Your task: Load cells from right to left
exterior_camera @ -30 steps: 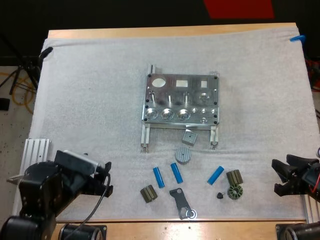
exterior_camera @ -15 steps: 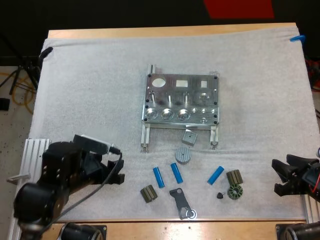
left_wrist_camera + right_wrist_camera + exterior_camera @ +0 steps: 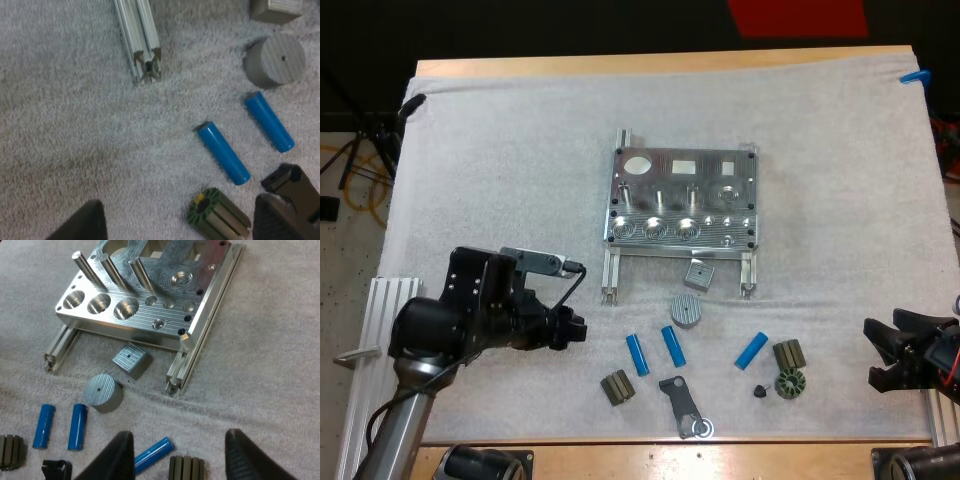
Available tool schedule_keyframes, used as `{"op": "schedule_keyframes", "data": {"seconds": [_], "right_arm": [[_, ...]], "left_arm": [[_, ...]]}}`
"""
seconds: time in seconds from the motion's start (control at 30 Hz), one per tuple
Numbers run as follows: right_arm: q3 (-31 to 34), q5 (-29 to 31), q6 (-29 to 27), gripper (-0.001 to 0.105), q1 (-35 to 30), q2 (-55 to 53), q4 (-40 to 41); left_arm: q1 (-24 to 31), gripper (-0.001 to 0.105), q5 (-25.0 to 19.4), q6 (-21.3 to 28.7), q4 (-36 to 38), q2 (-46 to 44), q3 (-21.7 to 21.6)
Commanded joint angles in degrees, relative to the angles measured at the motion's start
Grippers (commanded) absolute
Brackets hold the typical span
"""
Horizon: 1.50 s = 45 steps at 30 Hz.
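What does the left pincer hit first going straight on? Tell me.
Likely the leftmost blue cell, though it could touch the mat first; depth is unclear.

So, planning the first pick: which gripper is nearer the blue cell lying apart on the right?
Right. The right gripper sits open off to the right of that blue cell. The left gripper, also open, is beyond the other two cells, farther off.

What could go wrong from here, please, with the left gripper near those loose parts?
The open left gripper hangs well above and left of the ribbed dark part beside the nearest blue cell; closing lower down might catch the wrong piece. The second blue cell lies alongside, so a finger could nudge it. The rightmost blue cell lies far from this gripper, risking the order.
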Motion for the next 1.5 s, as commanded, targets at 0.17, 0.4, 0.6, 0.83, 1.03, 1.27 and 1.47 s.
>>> {"op": "schedule_keyframes", "data": {"seconds": [0.17, 0.4, 0.6, 0.83, 1.03, 1.27, 1.47], "right_arm": [[-0.7, -0.87, -1.17, 0.042, -0.25, -0.05, 0.08], [-0.7, -0.87, -1.18, 0.042, -0.25, -0.05, 0.08], [-0.7, -1.79, -2.14, 0.042, -0.25, -0.05, 0.08], [-0.7, -6.9, -3.38, 0.042, -0.25, -0.05, 0.08], [-0.7, -14.9, -6.01, 0.042, -0.25, -0.05, 1.89], [-0.7, -16.38, -9.32, 0.042, 2.15, -0.05, 6.69], [-0.7, -15.94, -10.21, 0.042, 4.21, -0.05, 8.54]], "left_arm": [[-0.31, 0.06, -0.88, -2.13, 0.09, 1.94, -0.44], [-0.31, 0.06, -1.25, -5.24, -1.27, 4.15, -0.44], [-5.52, 0.06, -2.97, -7.2, -3.99, 4.56, -0.44], [-13.19, 0.06, -5.13, -13.32, -8.76, 7.34, 1.62], [-17.2, 0.06, -5.13, -14.8, -10.76, 12.86, 1.6], [-21.02, 0.06, -5.13, -17.58, -15.39, 15.8, 1.6], [-22.15, 0.06, -5.13, -18.48, -17.87, 19.25, 1.6]]}}
